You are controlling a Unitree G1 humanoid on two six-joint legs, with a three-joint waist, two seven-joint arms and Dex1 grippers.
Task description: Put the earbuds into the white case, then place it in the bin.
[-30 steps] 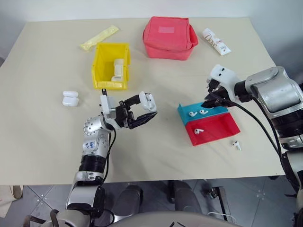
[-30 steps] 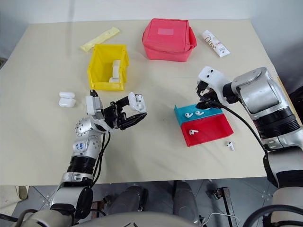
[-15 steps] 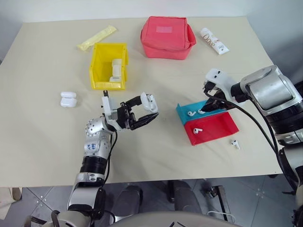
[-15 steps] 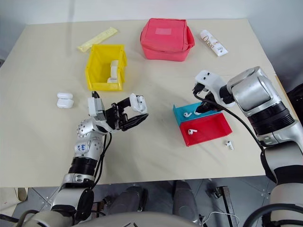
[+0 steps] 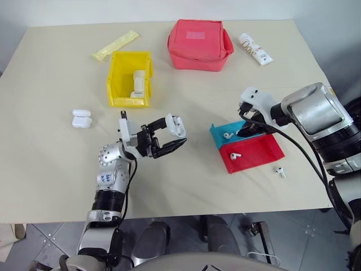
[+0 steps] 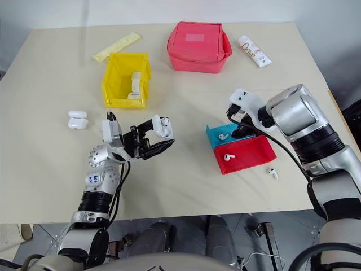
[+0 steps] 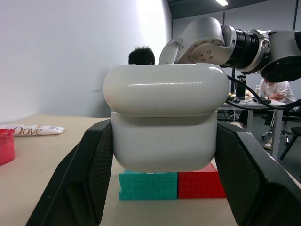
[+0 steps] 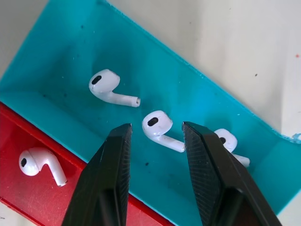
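Head views: left gripper (image 5: 169, 134) holds the white case (image 5: 178, 125) above the table (image 5: 51, 169), fingers clamped on its sides, lid shut. Right gripper (image 5: 243, 132) points down into the blue tray (image 5: 217, 133), where one earbud (image 5: 227, 135) shows beside it. Red tray (image 5: 262, 151), touching the blue one, holds another bud (image 5: 236, 154); a stray bud (image 5: 281, 173) lies on the table just beside the red tray. Bin (image 5: 119, 84) stands well apart at far left with white items already in it. Spare case (image 5: 82, 118) lies left of the left arm. Red pouch (image 5: 198, 44), a tube (image 5: 256, 48) and a yellow packet (image 5: 118, 44) are at the back, not involved.

Left wrist view: case (image 7: 163, 117) sits square between the two fingers (image 7: 89, 165), gripped on its lower half; lid seam closed. The trays show beyond, under the right arm.

Right wrist view: jaws stand partly open, nothing held, straddling the middle earbud (image 8: 157, 126) of three in the blue tray. A third bud (image 8: 229, 142) lies just beside the one finger (image 8: 207, 165).

Judgement: step in hand is picking the first bud. Descend straight, close across the bud's head rather than the stem, and keep that finger off the neighbouring bud. The case lid must be opened before insertion.
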